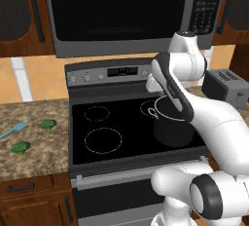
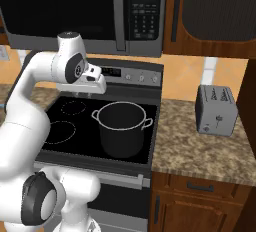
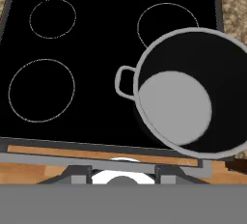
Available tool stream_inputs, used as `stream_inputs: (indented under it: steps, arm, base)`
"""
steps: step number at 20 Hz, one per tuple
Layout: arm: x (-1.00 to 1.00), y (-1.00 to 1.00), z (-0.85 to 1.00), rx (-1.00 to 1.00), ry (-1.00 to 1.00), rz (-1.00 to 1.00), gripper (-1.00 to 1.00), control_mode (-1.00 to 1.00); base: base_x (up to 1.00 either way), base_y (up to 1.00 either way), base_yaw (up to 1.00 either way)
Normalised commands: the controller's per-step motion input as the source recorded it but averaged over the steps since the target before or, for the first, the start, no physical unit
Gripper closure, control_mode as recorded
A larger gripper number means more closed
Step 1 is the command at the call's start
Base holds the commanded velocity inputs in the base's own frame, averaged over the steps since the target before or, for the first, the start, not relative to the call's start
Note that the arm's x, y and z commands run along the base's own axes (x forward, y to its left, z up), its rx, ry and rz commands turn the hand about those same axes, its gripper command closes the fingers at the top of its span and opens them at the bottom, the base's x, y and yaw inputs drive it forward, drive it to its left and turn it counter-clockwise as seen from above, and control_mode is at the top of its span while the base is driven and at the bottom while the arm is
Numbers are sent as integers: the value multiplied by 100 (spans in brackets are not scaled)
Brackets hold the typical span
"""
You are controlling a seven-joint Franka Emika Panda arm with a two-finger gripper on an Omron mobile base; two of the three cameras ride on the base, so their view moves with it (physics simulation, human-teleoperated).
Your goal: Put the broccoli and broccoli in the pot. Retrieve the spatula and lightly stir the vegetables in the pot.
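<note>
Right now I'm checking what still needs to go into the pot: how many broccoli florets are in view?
2: one dark-green broccoli floret beside the light-blue spatula, the other floret nearer the counter's front.

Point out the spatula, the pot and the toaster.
spatula [image 1: 13, 130], left base view, on its light-blue blade end.
pot [image 2: 121, 138], right base view, on its dark outer wall.
toaster [image 2: 215, 111], right base view, on its grey front face.

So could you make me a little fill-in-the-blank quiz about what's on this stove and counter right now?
1. The pot on the stove has ____ inside it.
2. Both broccoli florets lie on the counter to the ____ of the stove.
3. The light-blue spatula lies on the ____.
4. The grey toaster stands to the ____ of the stove.

Missing words: nothing; left; counter; right
</note>
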Motion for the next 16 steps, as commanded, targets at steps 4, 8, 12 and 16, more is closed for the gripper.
stream_inputs:
  steps: [4,8,12,16]
  arm:
    - [0,0,0,0,0,0,-100,100]
    - [0,0,0,0,0,0,-100,100]
    - [0,0,0,0,0,0,-100,100]
    - [0,0,0,0,0,0,-100,100]
  base:
    - [0,11,0]
    - [0,74,0]
    - [0,86,0]
    - [0,73,0]
